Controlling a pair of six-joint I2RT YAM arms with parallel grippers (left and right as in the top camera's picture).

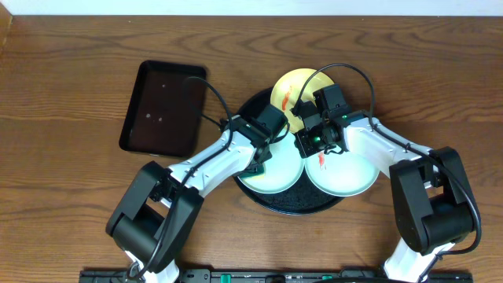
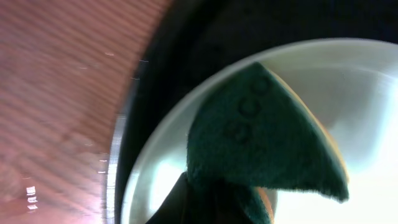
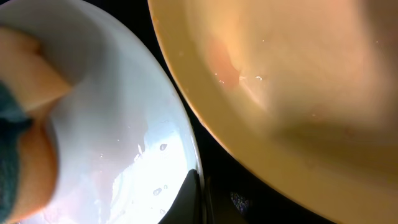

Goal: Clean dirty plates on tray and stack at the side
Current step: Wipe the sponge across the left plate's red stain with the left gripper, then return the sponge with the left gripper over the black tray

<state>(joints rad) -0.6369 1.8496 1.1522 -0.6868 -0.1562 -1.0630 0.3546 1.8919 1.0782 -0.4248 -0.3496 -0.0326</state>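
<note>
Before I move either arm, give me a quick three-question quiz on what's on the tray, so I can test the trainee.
1. Multiple choice: how many plates sit on the round tray? A two, B three, C four.
2. True or false: the yellow plate is spotless.
3. Fill in: the green sponge is over a ____ plate.
Key: 1 B. 2 False, a red-orange smear shows on it. 3 White: the white plate lies under it.

The round black tray [image 1: 292,207] on the tabletop [image 1: 71,94] carries a pale yellow plate [image 1: 288,85], orange-smeared, at its rear, with a left mint plate [image 1: 277,178] and a red-smeared right mint plate [image 1: 347,176] side by side in front.
</note>
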